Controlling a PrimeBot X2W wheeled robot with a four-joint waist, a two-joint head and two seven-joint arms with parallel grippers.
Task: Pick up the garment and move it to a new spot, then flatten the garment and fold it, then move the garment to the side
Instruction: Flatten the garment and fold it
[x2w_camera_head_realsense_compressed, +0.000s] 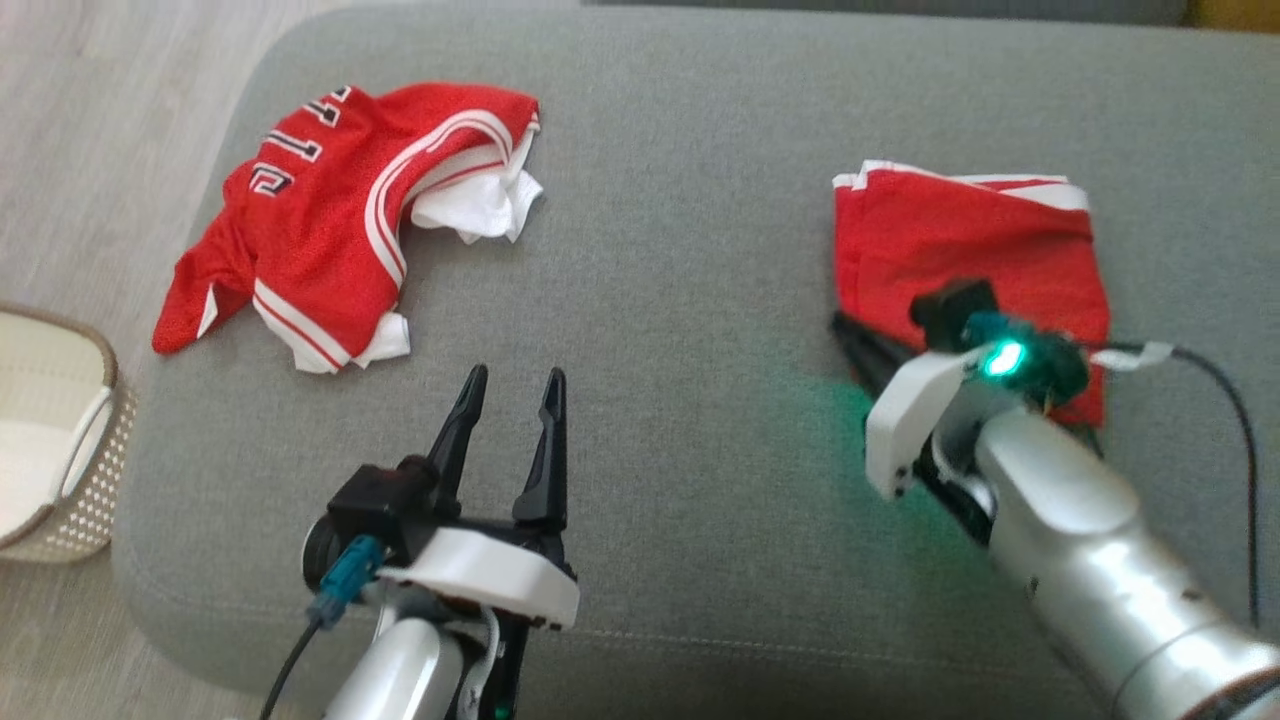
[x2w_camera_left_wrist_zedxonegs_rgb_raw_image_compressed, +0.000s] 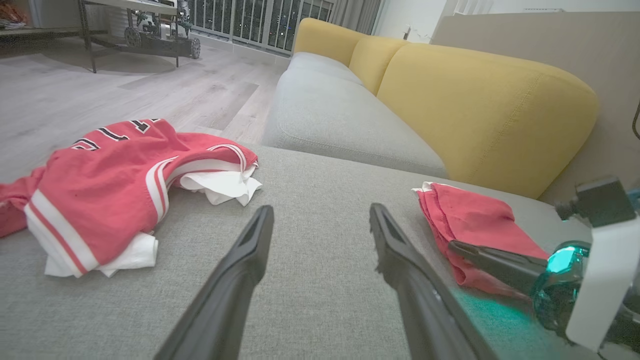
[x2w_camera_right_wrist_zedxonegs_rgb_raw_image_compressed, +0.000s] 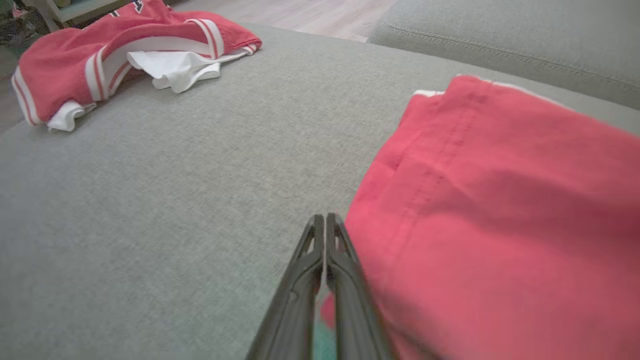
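Folded red garment (x2w_camera_head_realsense_compressed: 960, 240) lies centre right on the grey cushion (x2w_camera_head_realsense_compressed: 680, 300). It looks soft, light and slippery (apt to unfold), so pinch all layers at its lower-left edge. Right gripper (x2w_camera_right_wrist_zedxonegs_rgb_raw_image_compressed: 325, 217) sits closed there, hold unclear; left gripper (x2w_camera_head_realsense_compressed: 512, 380) gapes empty.

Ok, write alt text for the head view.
On a grey cushion, the shut right gripper lies at the left edge of a folded red garment. A crumpled red jersey lies upper left; the open left gripper is at bottom centre.
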